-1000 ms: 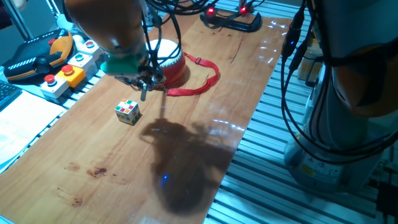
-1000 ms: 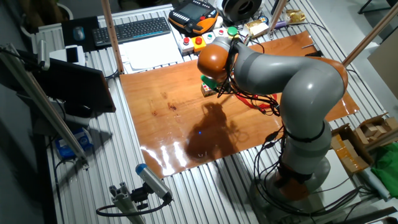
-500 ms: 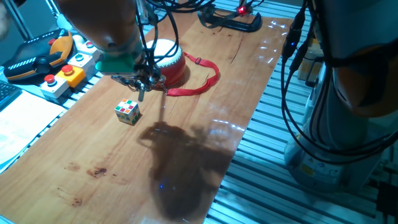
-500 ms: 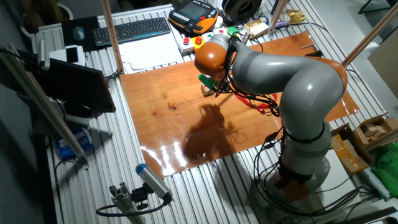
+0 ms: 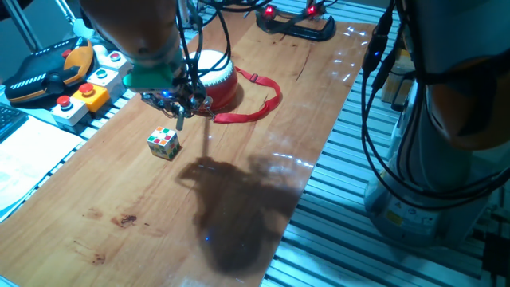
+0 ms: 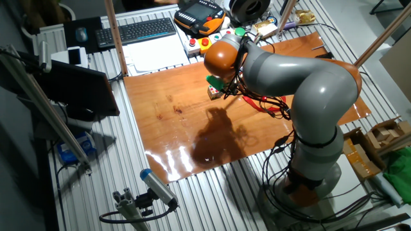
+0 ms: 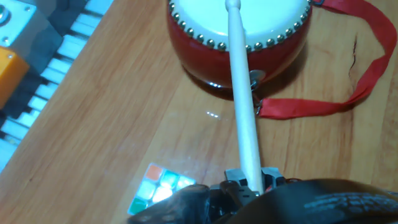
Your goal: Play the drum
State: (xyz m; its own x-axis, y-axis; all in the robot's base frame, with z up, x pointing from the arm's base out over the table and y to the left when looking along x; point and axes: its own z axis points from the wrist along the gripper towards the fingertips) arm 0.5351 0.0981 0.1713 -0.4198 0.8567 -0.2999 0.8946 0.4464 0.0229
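— Fixed view first: what is being seen, from the biggest thing down?

— A glossy brown wooden tabletop point(image 5: 263, 151) is being shown, with the grey and orange robot arm point(image 6: 302, 83) reaching over its far part. Under the arm's wrist the small round red toy drum with a white skin and metal studs point(image 5: 217, 78) is sitting on the wood, its red fabric strap point(image 5: 253, 102) trailing beside it.

— And the gripper?

— The two-finger gripper point(image 7: 252, 182) is being held just beside the drum, jaws clamped on a pale wooden drumstick point(image 7: 242, 93). In the hand view the stick is seen running from the fingers up over the studded rim, its tip lying across the white skin; whether it is touching cannot be told.

— Anything smaller?

— A small multicoloured puzzle cube point(image 5: 163, 143) is lying on the wood near the gripper, apart from the drum.
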